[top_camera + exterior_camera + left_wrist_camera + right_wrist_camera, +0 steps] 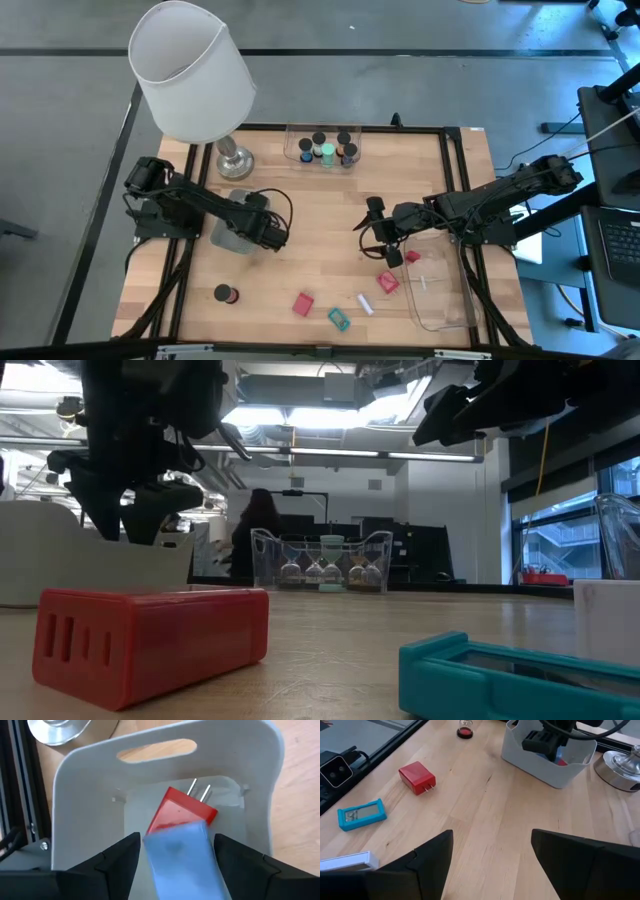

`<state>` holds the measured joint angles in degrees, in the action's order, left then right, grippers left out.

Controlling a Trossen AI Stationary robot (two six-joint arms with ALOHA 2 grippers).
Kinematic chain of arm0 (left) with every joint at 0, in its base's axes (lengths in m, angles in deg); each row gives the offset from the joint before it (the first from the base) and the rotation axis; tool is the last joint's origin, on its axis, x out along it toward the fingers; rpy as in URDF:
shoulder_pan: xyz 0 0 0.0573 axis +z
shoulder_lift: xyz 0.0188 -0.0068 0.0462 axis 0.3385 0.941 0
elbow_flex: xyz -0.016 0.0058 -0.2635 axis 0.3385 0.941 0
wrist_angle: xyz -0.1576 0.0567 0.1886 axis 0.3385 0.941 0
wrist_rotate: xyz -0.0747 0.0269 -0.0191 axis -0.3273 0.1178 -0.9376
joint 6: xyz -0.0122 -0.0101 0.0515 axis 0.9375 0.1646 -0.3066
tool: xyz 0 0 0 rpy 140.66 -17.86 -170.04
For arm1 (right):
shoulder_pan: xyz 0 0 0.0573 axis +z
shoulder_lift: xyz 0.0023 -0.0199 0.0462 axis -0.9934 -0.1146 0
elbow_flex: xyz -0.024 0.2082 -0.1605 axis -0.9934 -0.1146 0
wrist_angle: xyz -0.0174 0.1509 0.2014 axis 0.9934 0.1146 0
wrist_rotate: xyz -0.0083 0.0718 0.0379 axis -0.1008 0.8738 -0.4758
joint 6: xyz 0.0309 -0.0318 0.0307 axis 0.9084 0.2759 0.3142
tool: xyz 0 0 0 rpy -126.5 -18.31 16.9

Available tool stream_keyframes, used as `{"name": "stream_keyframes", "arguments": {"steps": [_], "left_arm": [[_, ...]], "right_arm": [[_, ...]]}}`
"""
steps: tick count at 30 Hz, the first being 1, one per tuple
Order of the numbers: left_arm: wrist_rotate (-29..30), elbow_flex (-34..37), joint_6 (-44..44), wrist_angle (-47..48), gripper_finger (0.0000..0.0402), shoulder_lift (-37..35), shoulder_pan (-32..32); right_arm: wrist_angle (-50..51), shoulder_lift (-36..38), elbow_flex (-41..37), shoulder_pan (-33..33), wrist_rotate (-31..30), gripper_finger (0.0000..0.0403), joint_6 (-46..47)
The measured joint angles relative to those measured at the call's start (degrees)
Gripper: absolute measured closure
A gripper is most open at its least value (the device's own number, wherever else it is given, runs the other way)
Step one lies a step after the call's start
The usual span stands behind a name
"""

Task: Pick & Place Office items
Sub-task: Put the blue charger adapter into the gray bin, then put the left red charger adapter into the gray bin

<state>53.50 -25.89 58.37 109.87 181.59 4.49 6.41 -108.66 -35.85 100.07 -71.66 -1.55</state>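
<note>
My left gripper (pixel 172 865) hangs open over a white bin (pixel 80 795), (pixel 232 232) at the table's left. A pale-blue piece (pixel 182 855), blurred, shows between its fingers with a narrow gap on each side. Beneath it, a red plug block (pixel 182 812) lies on the bin's floor. My right gripper (pixel 492 865), (pixel 385 245) stands open above bare wood at the centre right, with nothing between its fingers. Loose on the table near the front edge lie a red block (pixel 303 303), a teal piece (pixel 339 318), a white stick (pixel 365 303) and a dark cylinder (pixel 225 294).
A big white-shaded lamp (pixel 195 70) on a metal base (pixel 235 160) stands behind the bin. A clear tray (pixel 322 148) with several dark cylinders sits at the far edge. Another clear tray (pixel 440 295) lies at the near right, with one red piece in it and one beside it.
</note>
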Motion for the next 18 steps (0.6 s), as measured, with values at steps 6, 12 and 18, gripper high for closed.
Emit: {"name": "stream_keyframes", "arguments": {"steps": [6,12,18], "left_arm": [[-3.13,0.00,-2.79,0.05,0.0148,0.00,1.05],[-1.02,-4.55,-4.17,5.41,0.0147,0.05,1.02],[3.79,-12.99,-3.71,8.03,0.0146,0.04,-2.12]], "right_arm": [[0.00,0.00,0.00,-0.01,0.00,0.0131,-0.02],[0.00,0.00,0.00,0.01,0.00,0.0131,-0.02],[0.00,0.00,0.00,0.01,0.00,0.0131,1.92]]}}
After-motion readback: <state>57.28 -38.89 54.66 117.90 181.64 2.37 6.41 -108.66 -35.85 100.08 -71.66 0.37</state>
